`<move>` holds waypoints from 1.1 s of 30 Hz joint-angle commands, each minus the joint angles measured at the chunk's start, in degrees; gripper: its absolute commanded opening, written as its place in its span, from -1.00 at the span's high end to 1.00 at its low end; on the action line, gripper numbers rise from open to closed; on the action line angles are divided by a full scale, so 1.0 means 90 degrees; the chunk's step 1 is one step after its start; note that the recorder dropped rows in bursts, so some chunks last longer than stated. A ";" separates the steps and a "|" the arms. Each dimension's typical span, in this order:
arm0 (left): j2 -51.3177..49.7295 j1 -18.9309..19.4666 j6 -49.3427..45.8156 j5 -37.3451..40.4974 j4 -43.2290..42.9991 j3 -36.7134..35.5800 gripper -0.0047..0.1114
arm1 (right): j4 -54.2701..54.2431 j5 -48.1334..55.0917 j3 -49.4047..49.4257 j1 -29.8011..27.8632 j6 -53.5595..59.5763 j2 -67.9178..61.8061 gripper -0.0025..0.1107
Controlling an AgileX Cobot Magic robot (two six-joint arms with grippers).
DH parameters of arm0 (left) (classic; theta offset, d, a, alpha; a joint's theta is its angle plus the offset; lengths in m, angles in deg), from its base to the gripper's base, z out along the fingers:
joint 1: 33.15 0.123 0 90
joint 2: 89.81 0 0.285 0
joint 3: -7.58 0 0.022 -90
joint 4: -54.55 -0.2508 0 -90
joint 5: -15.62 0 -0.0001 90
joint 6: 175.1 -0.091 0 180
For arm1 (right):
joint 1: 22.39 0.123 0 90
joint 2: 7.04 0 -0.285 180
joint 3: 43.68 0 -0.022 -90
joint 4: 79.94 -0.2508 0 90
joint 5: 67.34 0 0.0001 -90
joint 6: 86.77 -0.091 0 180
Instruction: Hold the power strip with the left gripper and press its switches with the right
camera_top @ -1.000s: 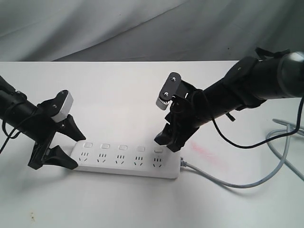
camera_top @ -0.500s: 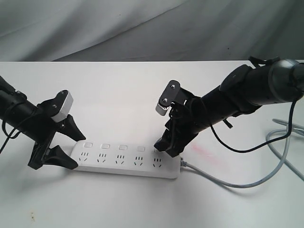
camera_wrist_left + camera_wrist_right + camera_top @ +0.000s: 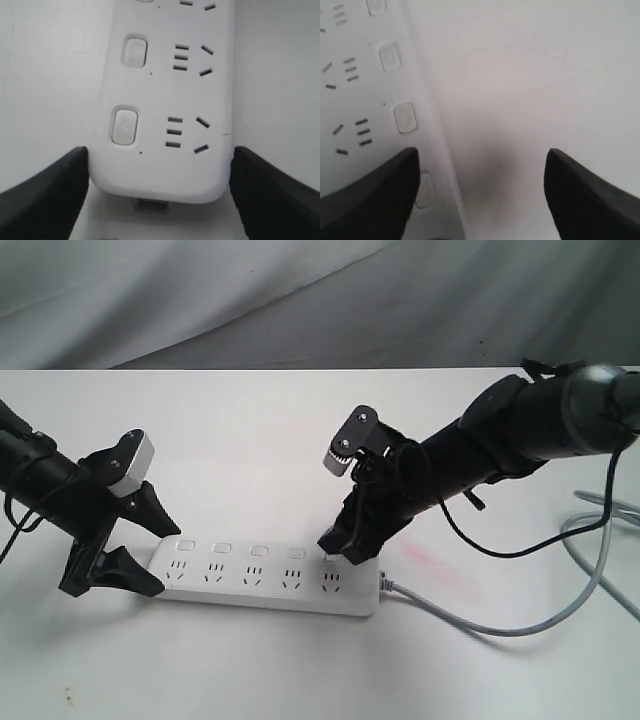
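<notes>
The white power strip [image 3: 265, 575] lies flat on the table, its grey cable [image 3: 470, 621] leaving the right end. My left gripper [image 3: 156, 556] straddles the strip's left end; in the left wrist view the black fingers [image 3: 55, 185] touch both long sides of the power strip [image 3: 165, 165], so the left gripper [image 3: 159, 156] is shut on it. Five switches [image 3: 258, 549] show in a row. My right gripper [image 3: 342, 546] is open, one fingertip down over the fifth switch by the cable end. In the right wrist view that finger [image 3: 375, 195] half covers a switch [image 3: 426, 189]; the right gripper [image 3: 481, 156] gapes over bare table.
A faint pink smear [image 3: 430, 560] marks the white table [image 3: 250, 430] right of the strip. Loops of grey cable [image 3: 600, 540] lie at the right edge. A grey cloth backdrop [image 3: 300, 300] hangs behind the table's far edge.
The right gripper has come down and slightly left, bringing its fingertip onto the switch nearest the cable. The left gripper and the strip have stayed put.
</notes>
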 commanded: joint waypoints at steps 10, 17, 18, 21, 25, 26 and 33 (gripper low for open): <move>0.0017 -0.0016 -0.0026 -0.0072 0.0010 0.0037 0.92 | 0.0196 -0.1706 -0.0392 -0.0222 -0.1850 0.4334 0.10; 0.0017 -0.0016 -0.0026 -0.0072 0.0010 0.0037 0.92 | 0.0170 0.0441 -0.0392 -0.0538 -0.4217 0.5296 0.86; 0.0017 -0.0016 -0.0026 -0.0072 0.0010 0.0037 0.92 | 0.0184 0.0493 -0.0392 -0.0538 -0.4217 0.5339 0.89; 0.0017 -0.0016 -0.0026 -0.0072 0.0010 0.0037 0.92 | 0.0169 0.0511 -0.0392 -0.0538 -0.4217 0.5468 0.94; 0.0017 -0.0016 -0.0026 -0.0072 0.0010 0.0037 0.92 | 0.0169 0.0486 -0.0392 -0.0538 -0.4217 0.5466 0.94; 0.0017 -0.0016 -0.0026 -0.0072 0.0010 0.0037 0.92 | 0.0169 0.0486 -0.0392 -0.0538 -0.4217 0.5466 0.94; 0.0017 -0.0016 -0.0026 -0.0072 0.0010 0.0037 0.92 | 0.0169 0.0486 -0.0392 -0.0538 -0.4229 0.5466 0.94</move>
